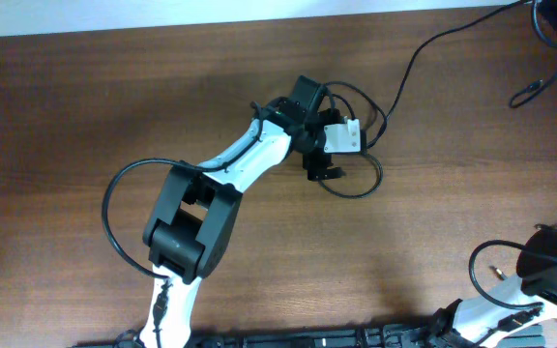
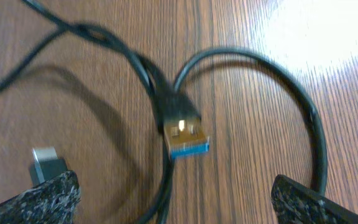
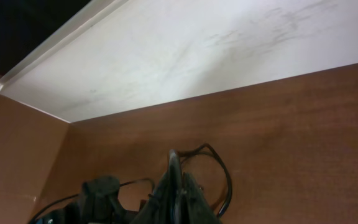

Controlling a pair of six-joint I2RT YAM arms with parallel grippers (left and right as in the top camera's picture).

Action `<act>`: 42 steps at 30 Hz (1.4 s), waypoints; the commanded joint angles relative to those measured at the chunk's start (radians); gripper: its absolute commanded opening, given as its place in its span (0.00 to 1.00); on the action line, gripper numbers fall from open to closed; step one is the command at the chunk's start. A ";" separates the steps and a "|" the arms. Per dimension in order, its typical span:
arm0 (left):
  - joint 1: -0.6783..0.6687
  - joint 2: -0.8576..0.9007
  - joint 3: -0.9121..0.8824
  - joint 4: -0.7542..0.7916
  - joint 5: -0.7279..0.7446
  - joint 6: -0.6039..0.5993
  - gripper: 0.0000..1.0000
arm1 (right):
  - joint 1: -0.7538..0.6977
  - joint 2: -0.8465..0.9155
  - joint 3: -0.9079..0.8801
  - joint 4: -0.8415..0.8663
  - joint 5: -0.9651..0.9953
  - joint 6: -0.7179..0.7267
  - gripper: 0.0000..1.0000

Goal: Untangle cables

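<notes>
I see left end effector wide open, empty; plug between fingers, just ahead, long axis across closing line. Left arm nearer cables; right end effector opening unclear.

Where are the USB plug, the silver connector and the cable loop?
USB plug (image 2: 184,138), left wrist view, metal shell.
silver connector (image 2: 44,158), left wrist view, metal tip.
cable loop (image 2: 314,121), left wrist view, right-hand curve.

Wide bare table is left open around the cables. Between the left gripper's spread fingers, passage is blocked by a plug and crossing loops.
</notes>
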 commanded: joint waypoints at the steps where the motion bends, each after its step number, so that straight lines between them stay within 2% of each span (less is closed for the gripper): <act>1: -0.013 0.046 -0.001 0.012 0.019 0.012 0.99 | -0.003 -0.024 0.013 -0.005 0.000 -0.014 0.04; 3: -0.021 0.083 -0.001 0.011 0.019 0.011 0.95 | -0.003 -0.024 0.013 -0.005 0.000 -0.014 0.04; 4: -0.023 0.094 -0.001 0.010 0.020 0.011 0.79 | -0.003 -0.024 0.013 -0.005 0.000 -0.014 0.04; 5: -0.025 0.105 -0.001 0.009 0.026 0.002 0.57 | -0.003 -0.024 0.013 -0.005 0.001 -0.014 0.04; 6: -0.028 0.107 -0.001 0.008 0.030 -0.009 0.41 | -0.003 -0.024 0.013 -0.005 0.001 -0.014 0.04; 7: -0.034 0.108 -0.001 0.008 0.030 -0.031 0.17 | -0.003 -0.024 0.013 -0.005 0.001 -0.014 0.04; 8: -0.038 0.108 -0.001 0.008 0.029 -0.048 0.00 | -0.003 -0.024 0.013 -0.005 0.001 -0.014 0.04; 12: -0.045 0.108 -0.001 -0.003 0.029 -0.060 0.00 | -0.004 -0.024 0.013 -0.005 0.001 -0.014 0.04; 14: -0.039 0.099 -0.001 -0.005 0.030 -0.140 0.00 | -0.004 -0.024 0.013 -0.004 0.010 -0.014 0.04; 17: -0.033 0.072 -0.001 -0.037 0.030 -0.158 0.00 | -0.004 -0.024 0.013 -0.001 0.064 -0.048 0.04; 23: -0.005 -0.063 -0.001 -0.178 0.025 -0.158 0.00 | -0.004 -0.024 0.013 0.027 0.423 -0.048 0.04; 24: 0.014 -0.108 -0.001 -0.225 0.026 -0.158 0.00 | -0.004 -0.024 0.013 0.037 0.541 -0.048 0.04; 27: 0.056 -0.191 -0.001 -0.305 0.026 -0.157 0.00 | -0.005 -0.024 0.013 0.056 0.660 -0.086 0.04; 32: 0.160 -0.341 -0.001 -0.372 0.026 -0.157 0.00 | -0.037 -0.024 0.013 0.084 0.686 -0.097 0.04; 37: 0.301 -0.490 -0.001 -0.370 0.028 -0.158 0.00 | -0.090 -0.024 0.013 0.080 0.686 -0.097 0.04; 42: 0.442 -0.575 -0.001 -0.363 0.098 -0.159 0.00 | -0.139 -0.024 0.013 0.072 0.686 -0.097 0.04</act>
